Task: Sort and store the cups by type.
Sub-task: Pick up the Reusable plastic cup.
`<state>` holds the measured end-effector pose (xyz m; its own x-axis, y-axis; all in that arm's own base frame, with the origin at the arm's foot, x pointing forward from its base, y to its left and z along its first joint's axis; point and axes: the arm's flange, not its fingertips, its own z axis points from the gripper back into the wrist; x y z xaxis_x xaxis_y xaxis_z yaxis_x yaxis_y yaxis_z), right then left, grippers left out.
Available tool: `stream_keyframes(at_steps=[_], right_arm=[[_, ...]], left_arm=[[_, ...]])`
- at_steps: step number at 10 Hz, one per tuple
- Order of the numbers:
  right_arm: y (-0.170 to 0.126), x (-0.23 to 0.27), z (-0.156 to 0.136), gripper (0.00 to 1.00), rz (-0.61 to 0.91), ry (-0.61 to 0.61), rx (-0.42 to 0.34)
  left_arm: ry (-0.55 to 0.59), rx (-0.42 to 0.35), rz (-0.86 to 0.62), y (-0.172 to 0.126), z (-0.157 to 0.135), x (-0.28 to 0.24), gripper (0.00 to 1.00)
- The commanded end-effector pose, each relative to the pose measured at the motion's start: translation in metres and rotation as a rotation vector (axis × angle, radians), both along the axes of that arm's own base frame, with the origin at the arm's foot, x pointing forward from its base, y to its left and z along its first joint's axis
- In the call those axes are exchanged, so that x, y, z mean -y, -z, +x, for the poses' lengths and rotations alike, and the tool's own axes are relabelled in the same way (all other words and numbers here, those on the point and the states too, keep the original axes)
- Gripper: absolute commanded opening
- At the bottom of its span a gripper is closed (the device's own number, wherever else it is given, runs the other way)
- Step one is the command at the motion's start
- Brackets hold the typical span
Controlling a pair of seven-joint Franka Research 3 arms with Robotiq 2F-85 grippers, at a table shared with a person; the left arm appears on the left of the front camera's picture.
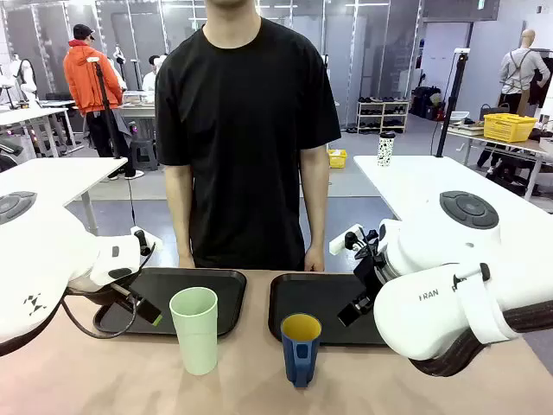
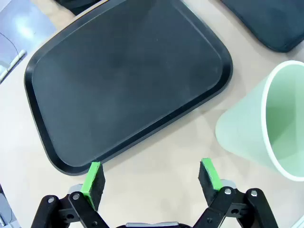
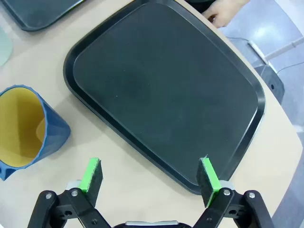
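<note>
Front view: green tumbler [image 1: 195, 328] and blue mug [image 1: 301, 348] stand upright on table [image 1: 130, 380], bottom centre, near each other but apart. Tumbler is just in front of left tray [image 1: 207, 285], mug in front of right tray [image 1: 315, 298].

Left wrist view: left end effector [image 2: 152, 173] spread wide, empty, at tray's edge; tumbler at right of frame.

Right wrist view: right end effector [image 3: 151, 171] spread wide, empty, at tray's edge; mug lower left, yellow inside showing.

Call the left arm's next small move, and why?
Probably swing the left jaws sideways around the tumbler: they stand open above the table at the tray's near rim, and the tumbler stands upright just beside them, outside the tray, ungrasped.
</note>
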<state>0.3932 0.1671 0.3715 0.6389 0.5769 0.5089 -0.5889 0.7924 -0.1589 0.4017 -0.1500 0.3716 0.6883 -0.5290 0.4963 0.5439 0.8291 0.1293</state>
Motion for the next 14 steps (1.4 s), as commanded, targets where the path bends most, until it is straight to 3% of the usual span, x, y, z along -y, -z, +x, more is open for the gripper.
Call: stream_keyframes(at_steps=[1,14], right_arm=[[0.0000,0.0000,0.0000,1.00,0.000,0.000,0.000],[0.0000,0.0000,0.0000,1.00,0.000,0.000,0.000]], left_arm=[[0.000,0.000,0.000,0.0000,-0.0001,0.0002,1.00],[0.000,0.000,0.000,0.0000,-0.0001,0.0002,1.00]])
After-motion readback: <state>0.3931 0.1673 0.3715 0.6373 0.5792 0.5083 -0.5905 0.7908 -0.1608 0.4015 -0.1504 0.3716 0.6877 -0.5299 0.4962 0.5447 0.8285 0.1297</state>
